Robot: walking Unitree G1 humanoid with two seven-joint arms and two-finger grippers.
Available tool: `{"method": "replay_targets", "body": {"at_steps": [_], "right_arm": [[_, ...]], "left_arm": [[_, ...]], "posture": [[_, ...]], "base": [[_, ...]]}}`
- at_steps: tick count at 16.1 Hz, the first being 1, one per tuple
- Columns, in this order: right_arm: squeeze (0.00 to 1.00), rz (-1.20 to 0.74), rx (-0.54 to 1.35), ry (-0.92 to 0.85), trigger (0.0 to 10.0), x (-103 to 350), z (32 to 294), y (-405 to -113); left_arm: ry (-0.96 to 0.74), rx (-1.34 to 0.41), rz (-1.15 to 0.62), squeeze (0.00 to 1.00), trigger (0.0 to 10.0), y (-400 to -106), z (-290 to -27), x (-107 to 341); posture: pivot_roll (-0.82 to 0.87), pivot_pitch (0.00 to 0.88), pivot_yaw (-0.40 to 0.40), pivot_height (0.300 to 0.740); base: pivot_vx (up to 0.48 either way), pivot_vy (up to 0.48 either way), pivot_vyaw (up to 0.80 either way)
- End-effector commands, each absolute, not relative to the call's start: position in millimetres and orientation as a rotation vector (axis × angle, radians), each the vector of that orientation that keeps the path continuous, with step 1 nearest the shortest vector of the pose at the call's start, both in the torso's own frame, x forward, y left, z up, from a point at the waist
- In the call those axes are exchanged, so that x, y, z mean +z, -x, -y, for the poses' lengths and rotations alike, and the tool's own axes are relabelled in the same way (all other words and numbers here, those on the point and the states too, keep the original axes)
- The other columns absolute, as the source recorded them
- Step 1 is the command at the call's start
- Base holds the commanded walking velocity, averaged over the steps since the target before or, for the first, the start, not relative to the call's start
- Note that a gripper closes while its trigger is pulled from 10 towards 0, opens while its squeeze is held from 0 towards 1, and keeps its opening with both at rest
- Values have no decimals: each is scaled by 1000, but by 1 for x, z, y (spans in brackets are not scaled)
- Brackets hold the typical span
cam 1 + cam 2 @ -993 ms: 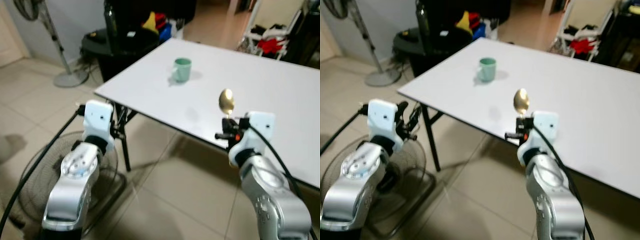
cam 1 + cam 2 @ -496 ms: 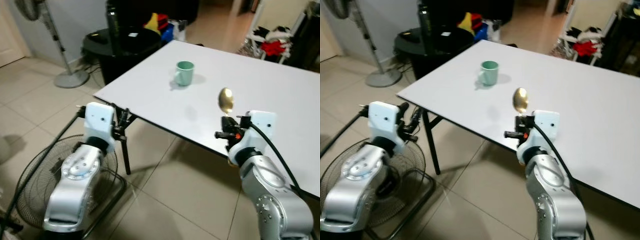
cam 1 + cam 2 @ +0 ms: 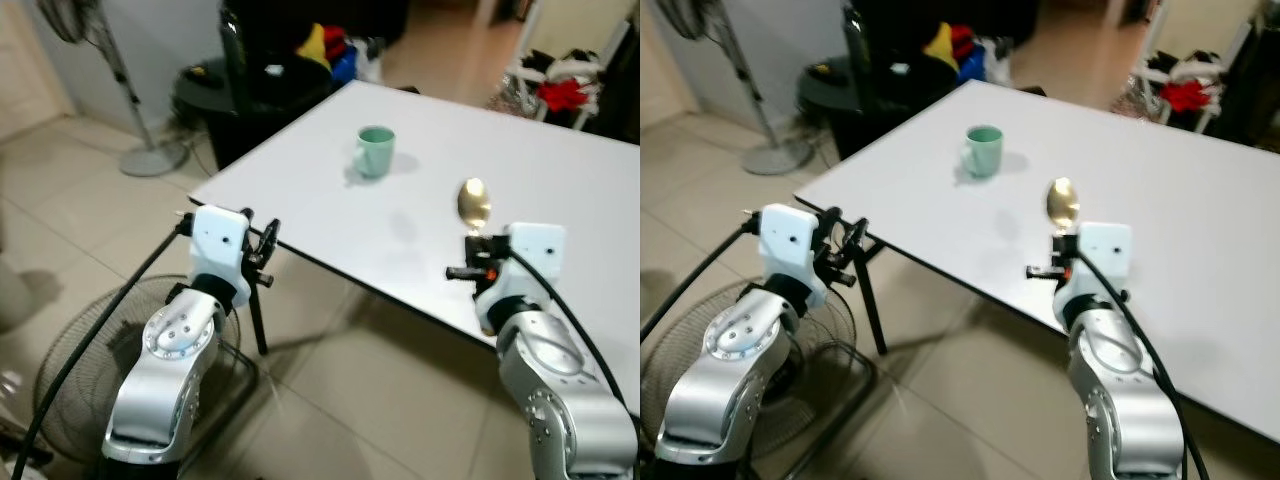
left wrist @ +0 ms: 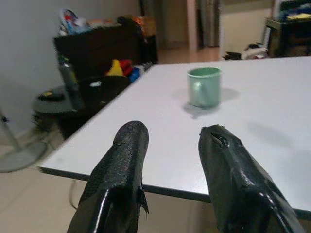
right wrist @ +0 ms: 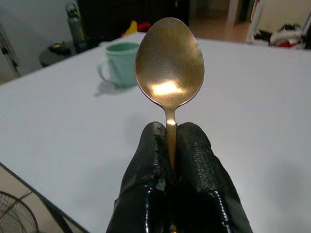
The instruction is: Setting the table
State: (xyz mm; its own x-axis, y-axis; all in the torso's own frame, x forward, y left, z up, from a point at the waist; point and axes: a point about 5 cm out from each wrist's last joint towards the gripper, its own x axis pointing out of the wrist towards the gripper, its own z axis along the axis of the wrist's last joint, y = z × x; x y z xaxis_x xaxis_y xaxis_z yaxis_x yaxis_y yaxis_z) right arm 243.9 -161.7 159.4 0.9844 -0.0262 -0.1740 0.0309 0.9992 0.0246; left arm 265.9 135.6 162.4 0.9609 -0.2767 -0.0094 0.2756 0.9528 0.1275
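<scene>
Spoon time: the right gripper [image 5: 170,145] has its two black fingers pinched tight on the handle of a shiny gold-coloured metal spoon [image 5: 169,65], bowl pointing straight up. It's held well above the near edge of the big white rectangular table [image 3: 560,170], on the robot's right side. Further in on the tabletop sits a mint green ceramic mug [image 3: 375,151], upright, handle facing the robot's left, well apart from the spoon.

The left gripper [image 4: 170,145] is holding nothing, fingers spread with a clear gap between them, hovering off the table's near left corner over the tiled floor [image 3: 80,220]. Below that arm there's a round wire-cage floor fan [image 3: 70,350] lying on the tiles. A pedestal fan [image 3: 120,90] stands back by the wall.
</scene>
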Motion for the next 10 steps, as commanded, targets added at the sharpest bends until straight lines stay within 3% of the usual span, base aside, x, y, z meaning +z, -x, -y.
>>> {"method": "replay_targets", "body": {"at_steps": [1,10], "right_arm": [[0,-155,0,-40,10000,162,153,-246],[0,-156,-9,-42,10000,160,153,-246]], "left_arm": [[-146,-249,12,0,10000,-267,-145,164],[-140,-252,9,0,10000,-269,-144,165]], "posture": [[40,0,28,740],[38,0,29,740]], "base": [[285,0,0],[284,0,0]]}}
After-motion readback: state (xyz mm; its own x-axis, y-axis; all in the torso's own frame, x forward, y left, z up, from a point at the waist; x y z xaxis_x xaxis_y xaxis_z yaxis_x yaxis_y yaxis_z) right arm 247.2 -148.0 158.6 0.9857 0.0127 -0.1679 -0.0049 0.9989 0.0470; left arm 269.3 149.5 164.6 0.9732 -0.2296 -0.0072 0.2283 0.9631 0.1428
